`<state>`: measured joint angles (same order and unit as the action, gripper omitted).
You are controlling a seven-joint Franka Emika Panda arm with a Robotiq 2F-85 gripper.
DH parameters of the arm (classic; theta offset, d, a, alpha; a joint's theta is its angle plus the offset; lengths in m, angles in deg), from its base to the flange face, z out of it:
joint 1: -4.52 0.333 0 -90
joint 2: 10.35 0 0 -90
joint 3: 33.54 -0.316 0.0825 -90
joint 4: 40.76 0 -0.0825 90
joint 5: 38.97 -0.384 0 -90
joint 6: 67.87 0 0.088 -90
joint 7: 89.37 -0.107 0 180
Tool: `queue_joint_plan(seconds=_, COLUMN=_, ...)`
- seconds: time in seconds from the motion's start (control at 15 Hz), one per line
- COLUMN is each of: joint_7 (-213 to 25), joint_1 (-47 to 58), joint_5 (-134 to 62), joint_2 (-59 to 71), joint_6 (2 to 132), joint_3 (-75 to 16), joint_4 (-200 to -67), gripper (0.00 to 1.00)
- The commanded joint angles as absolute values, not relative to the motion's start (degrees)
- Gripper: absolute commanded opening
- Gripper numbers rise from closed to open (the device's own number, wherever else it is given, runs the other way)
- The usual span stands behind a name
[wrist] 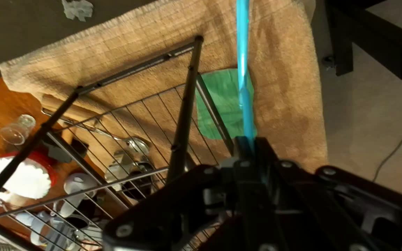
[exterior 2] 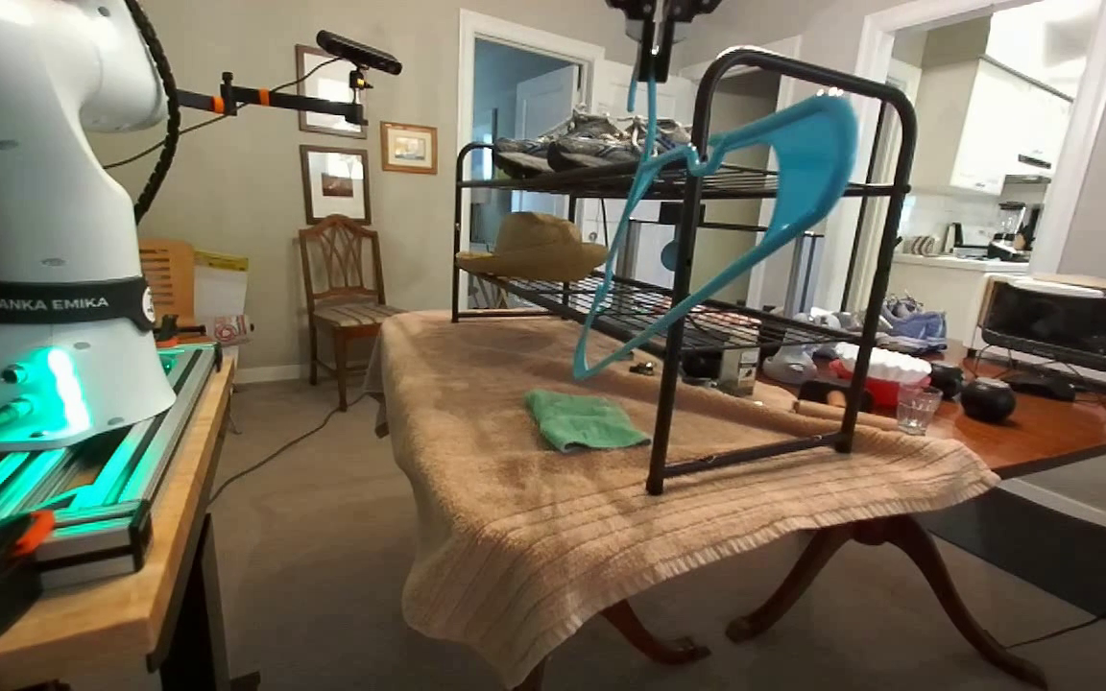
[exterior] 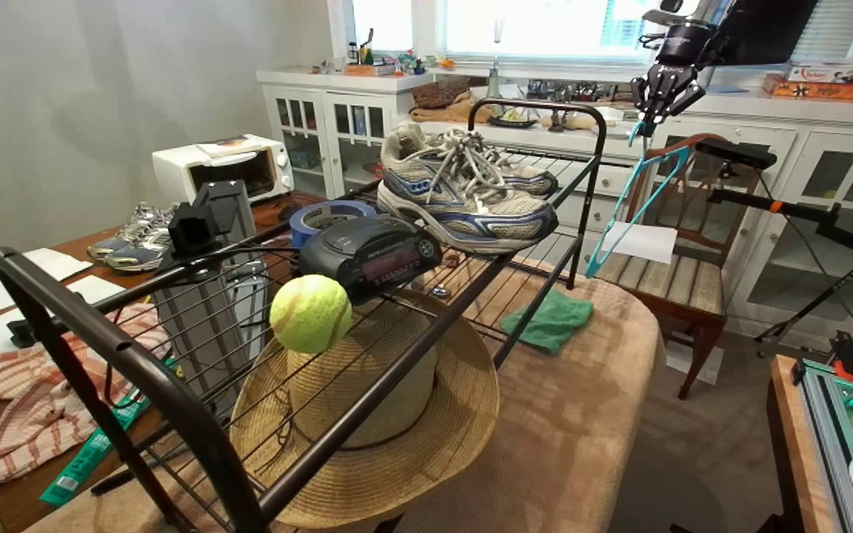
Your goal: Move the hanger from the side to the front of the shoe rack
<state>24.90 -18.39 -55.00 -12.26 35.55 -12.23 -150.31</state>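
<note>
The light blue hanger shows in both exterior views [exterior: 595,264] [exterior 2: 807,163] and in the wrist view [wrist: 243,45]. My gripper [exterior: 647,127] is shut on its hook; the closed fingertips also show in an exterior view [exterior 2: 654,67] and the wrist view [wrist: 251,146]. The hanger hangs down in the air, tilted, beside one end of the dark metal shoe rack [exterior: 383,386]. In an exterior view it overlaps the rack's end post [exterior 2: 670,384]; whether they touch I cannot tell. In the wrist view the hanger lies right of the rack's corner bar [wrist: 186,115].
Running shoes [exterior: 471,192], a clock radio [exterior: 371,259] and a tennis ball [exterior: 311,313] sit on the top shelf. A straw hat [exterior 2: 539,240] is lower down. A green cloth [exterior 2: 587,420] lies on the towel-covered table [exterior 2: 476,451]. A camera arm [exterior 2: 275,100] stands nearby.
</note>
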Motion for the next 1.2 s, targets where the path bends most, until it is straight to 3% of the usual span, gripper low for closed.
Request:
queue_joint_plan(seconds=0.0, joint_7=24.6, joint_1=-17.1, joint_5=-57.2, joint_2=-12.5, joint_6=31.2, joint_3=-12.1, joint_4=-150.2, gripper=0.02)
queue_joint_plan(seconds=0.67, joint_7=12.9, joint_1=-14.5, joint_5=-56.5, joint_2=-12.0, joint_6=35.3, joint_3=-14.3, joint_4=-151.1, gripper=0.02)
queue_joint_plan(seconds=1.13, joint_7=7.0, joint_1=-13.6, joint_5=-58.8, joint_2=-12.8, joint_6=45.3, joint_3=-15.2, joint_4=-157.1, gripper=0.02)
